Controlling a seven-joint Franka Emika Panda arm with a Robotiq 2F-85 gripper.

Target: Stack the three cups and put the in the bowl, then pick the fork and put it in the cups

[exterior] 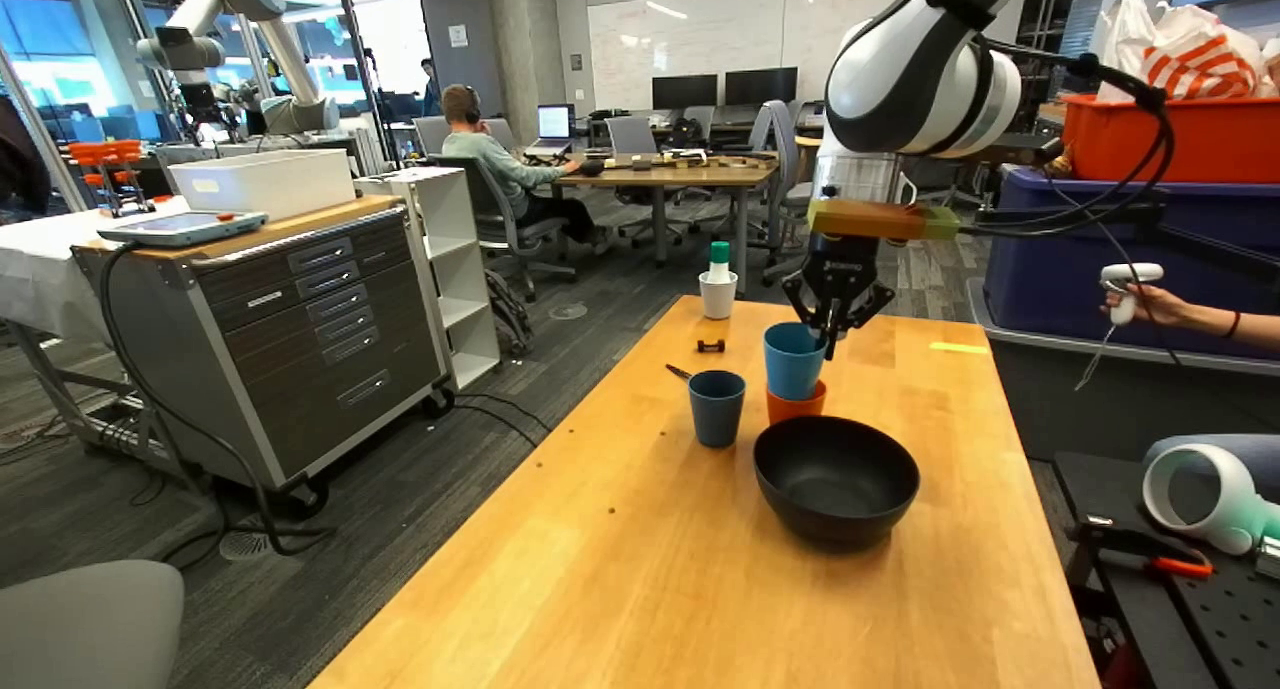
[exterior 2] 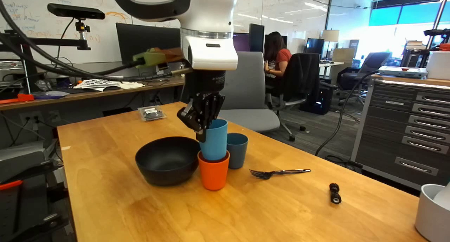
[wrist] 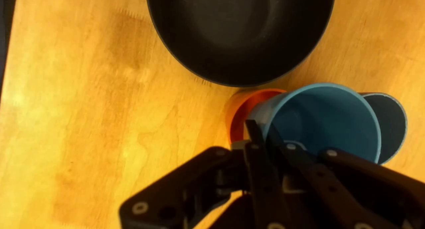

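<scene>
A light blue cup [exterior 2: 216,143] pinched at the mouth of an orange cup [exterior 2: 214,175]

The end effector [wrist: 264,131] is clamped on the wall of the light blue cup — one finger inside the rim, the other outside. I see that cup roughly upright, its base right at the mouth of the orange cup; how far it dips in, if at all, I can't tell. The orange cup stands upright on the bench [exterior 2: 140,217].

Seen in an exterior view, the black bowl [exterior 2: 167,163] sits opening-up just left of the orange cup, and the dark teal cup [exterior 2: 238,152] stands upright just beyond the light blue one, toward the far right. The fork [exterior 2: 281,172] lies on the bench right of the cups — its tines toward them. Farther right and nearer lies a small dumbbell-shaped black piece [exterior 2: 335,193].

Also in an exterior view, a white cup [exterior: 717,301] stands at the far end of the bench, a green-topped bottle [exterior: 719,260] rising out of it.
</scene>
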